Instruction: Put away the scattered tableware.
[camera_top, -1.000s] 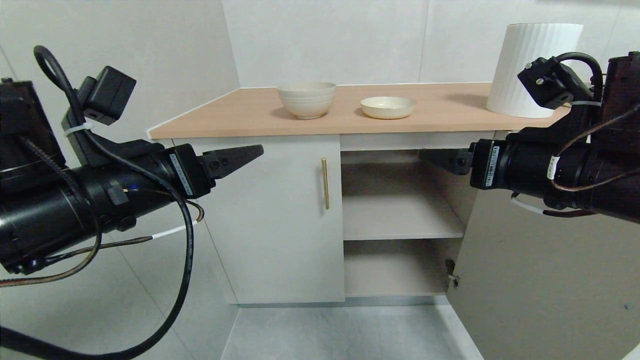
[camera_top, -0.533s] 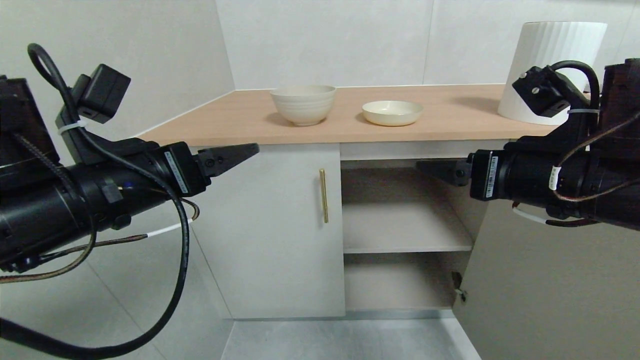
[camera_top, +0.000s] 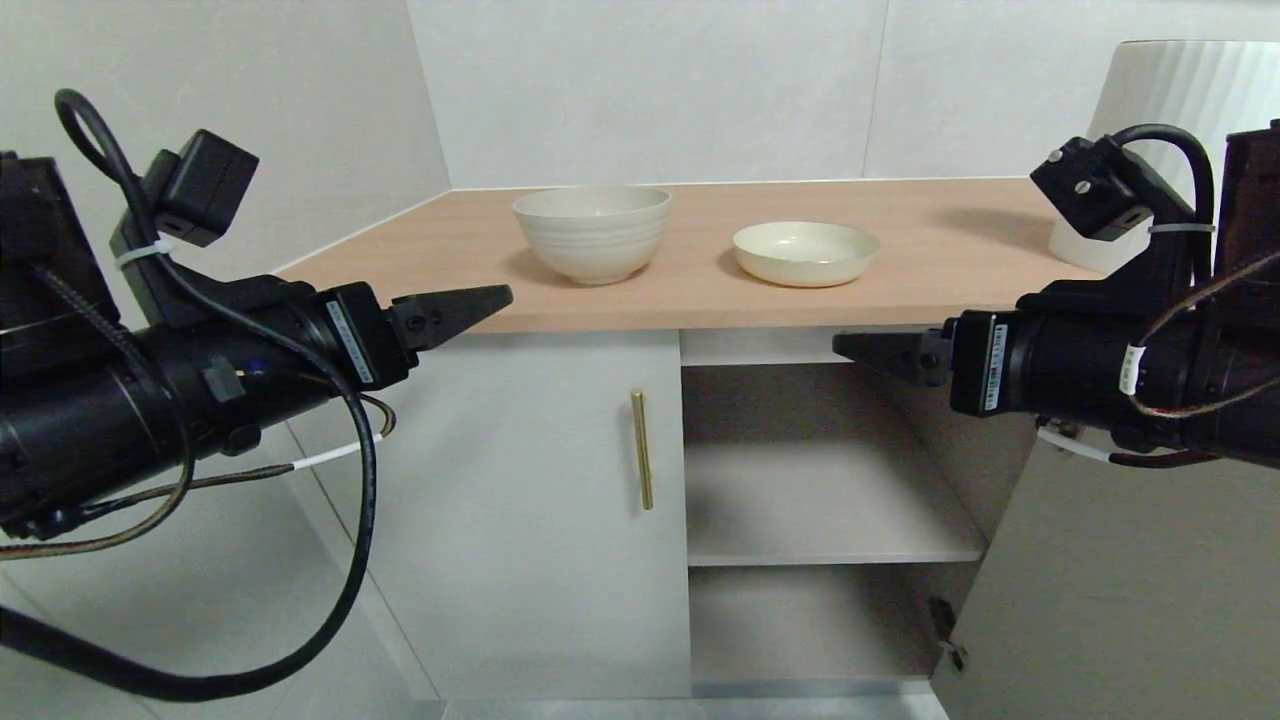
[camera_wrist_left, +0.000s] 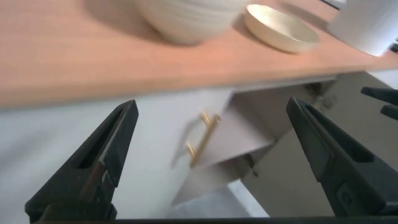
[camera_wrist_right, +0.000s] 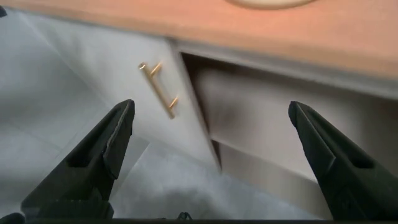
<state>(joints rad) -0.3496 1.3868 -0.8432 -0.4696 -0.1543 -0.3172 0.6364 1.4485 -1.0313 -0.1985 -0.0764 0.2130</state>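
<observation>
— What's different from a second ago?
— The head camera has closed in on the cabinet (camera_top: 560, 500). The counter (camera_top: 940, 270) sits lower and larger in view, and the white ribbed container (camera_top: 1190, 100) now runs off the right edge.
— And the arms?
— The left gripper (camera_top: 490, 297) now lines up with the counter's near edge instead of the door. The right gripper (camera_top: 845, 346) sits slightly lower.

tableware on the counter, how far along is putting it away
Done: the right door of the cabinet stands open, baring its shelves. In hand: nothing; the left gripper and right gripper are both open and hold nothing, out in front of the cabinet. Left: the bowl and the shallow dish both sit on the countertop, so neither piece is put away yet.
</observation>
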